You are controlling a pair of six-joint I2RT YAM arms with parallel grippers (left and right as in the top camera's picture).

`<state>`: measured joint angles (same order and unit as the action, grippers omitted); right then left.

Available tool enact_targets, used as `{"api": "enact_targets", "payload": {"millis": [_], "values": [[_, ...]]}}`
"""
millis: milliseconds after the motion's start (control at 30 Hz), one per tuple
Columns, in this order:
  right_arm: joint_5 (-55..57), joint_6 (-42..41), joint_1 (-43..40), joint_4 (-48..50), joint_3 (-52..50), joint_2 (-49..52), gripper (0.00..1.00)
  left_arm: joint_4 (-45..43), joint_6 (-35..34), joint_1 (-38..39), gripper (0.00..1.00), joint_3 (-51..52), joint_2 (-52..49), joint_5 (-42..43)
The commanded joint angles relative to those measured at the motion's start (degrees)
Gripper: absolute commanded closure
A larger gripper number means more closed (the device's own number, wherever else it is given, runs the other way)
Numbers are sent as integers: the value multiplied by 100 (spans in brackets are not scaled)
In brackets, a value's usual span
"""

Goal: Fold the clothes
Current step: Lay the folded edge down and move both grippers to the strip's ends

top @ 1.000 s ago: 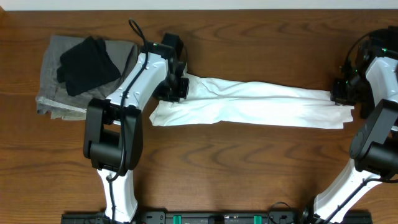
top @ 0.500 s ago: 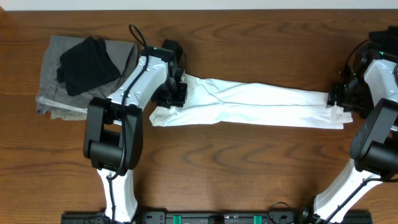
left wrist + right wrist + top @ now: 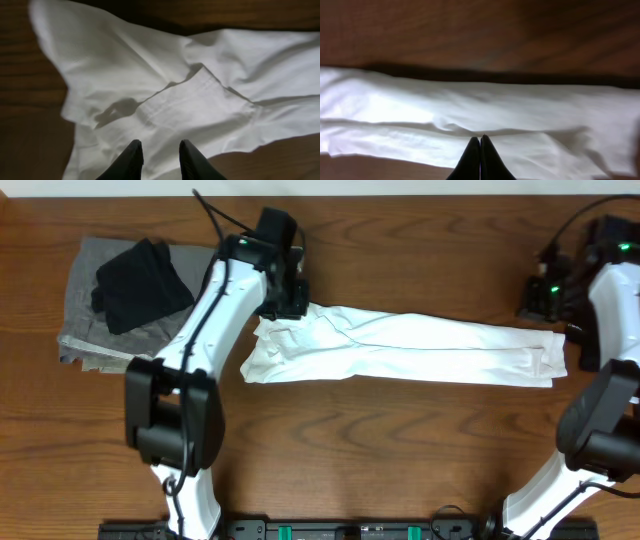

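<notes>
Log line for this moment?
T-shirt: long strip, lying flat | left gripper: open, above its left end | right gripper: shut, empty

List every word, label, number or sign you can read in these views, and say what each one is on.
No text can be read anywhere.
White T-shirt: only plain fabric shows in all three views, with no print or lettering.
Grey cloth and black cloth: no marking visible.
Rail at the table's near edge: small green patches, too small to read.

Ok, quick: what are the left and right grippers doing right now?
Left gripper: slightly open, holding nothing, over the white T-shirt.
Right gripper: closed, holding nothing.
</notes>
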<state>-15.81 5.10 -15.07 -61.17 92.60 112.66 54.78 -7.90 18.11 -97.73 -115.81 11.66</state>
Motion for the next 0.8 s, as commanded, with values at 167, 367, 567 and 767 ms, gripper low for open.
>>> {"api": "enact_targets", "payload": {"millis": [167,367,567,767], "values": [[-28,551,629,1440,-1196,24,99,-33,-35,24,73,114,-833,-7],[-140,549,809,2227,-1663,28,99,-96,-33,24,73,114,-1056,-11],[-160,525,1032,2487,-1928,92,99,-203,-35,24,73,114,-1069,-9],[-155,520,1207,2708,-2253,92,99,-219,-35,24,72,114,-1069,-9]]}}
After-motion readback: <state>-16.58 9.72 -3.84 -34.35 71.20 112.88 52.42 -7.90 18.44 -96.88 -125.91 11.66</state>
